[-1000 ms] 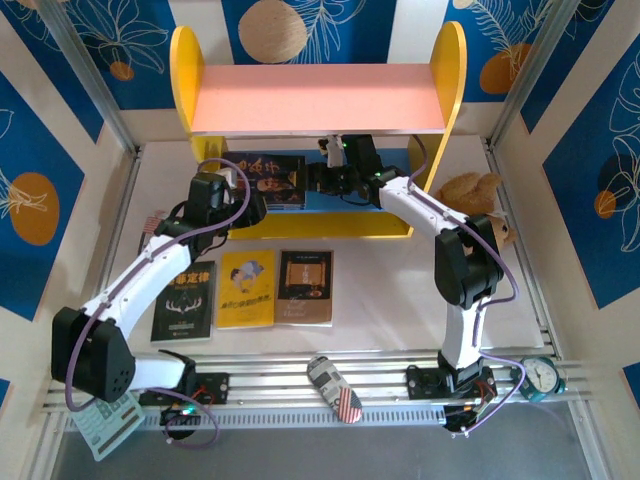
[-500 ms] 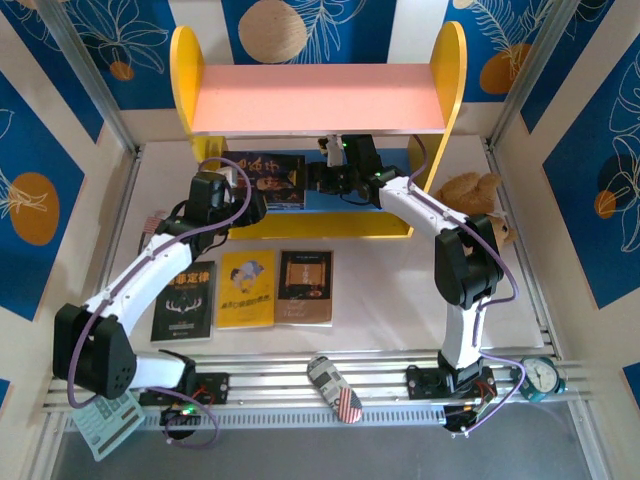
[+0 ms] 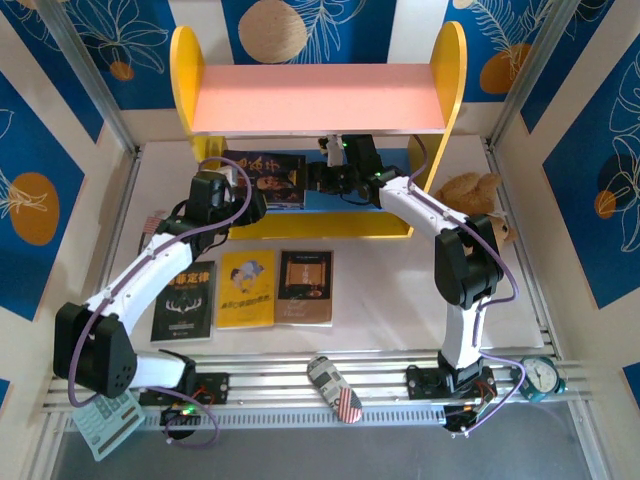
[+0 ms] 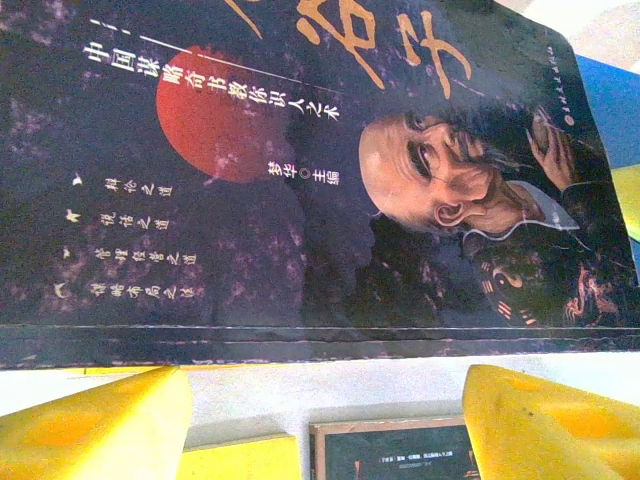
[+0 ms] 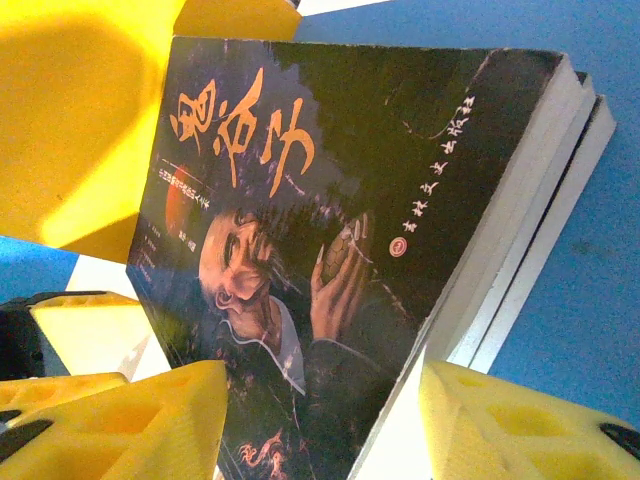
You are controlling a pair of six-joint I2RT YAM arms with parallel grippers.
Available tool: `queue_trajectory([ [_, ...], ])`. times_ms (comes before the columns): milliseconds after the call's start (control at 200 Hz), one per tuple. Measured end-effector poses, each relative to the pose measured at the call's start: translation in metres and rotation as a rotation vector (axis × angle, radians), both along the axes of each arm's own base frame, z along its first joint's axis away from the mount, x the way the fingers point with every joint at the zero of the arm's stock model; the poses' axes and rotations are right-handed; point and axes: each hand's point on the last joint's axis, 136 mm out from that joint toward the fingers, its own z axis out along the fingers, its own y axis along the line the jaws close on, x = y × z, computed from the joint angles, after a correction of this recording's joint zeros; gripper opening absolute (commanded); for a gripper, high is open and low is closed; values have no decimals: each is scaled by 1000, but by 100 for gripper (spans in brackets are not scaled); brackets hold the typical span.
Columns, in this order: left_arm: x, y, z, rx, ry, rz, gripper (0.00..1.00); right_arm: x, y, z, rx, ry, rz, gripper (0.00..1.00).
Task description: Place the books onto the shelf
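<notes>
A dark blue book with a man's portrait lies on the shelf's blue lower board, under the pink top board. It rests on two more books. My left gripper hovers at the book's front edge, open, its fingers over bare table. From the right, my right gripper stands open, and the near corner of the portrait book reaches between its fingers. On the table lie a black book, a yellow book and a brown-black book.
A brown stuffed toy sits right of the shelf's yellow side panel. At the near rail are an alarm clock, a patterned can and a card. Metal frame posts flank the table.
</notes>
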Motion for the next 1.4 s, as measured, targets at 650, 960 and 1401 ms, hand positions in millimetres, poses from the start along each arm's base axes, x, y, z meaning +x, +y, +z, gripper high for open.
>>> queue_trajectory([
  [650,1,0,1,-2,-6,-1,72,5,3,6,9,-14,2,54],
  [960,1,0,1,-1,-6,-1,72,6,3,9,13,-12,6,54],
  [1401,-2,2,8,19,-25,-9,73,9,-2,7,17,-9,1,54],
])
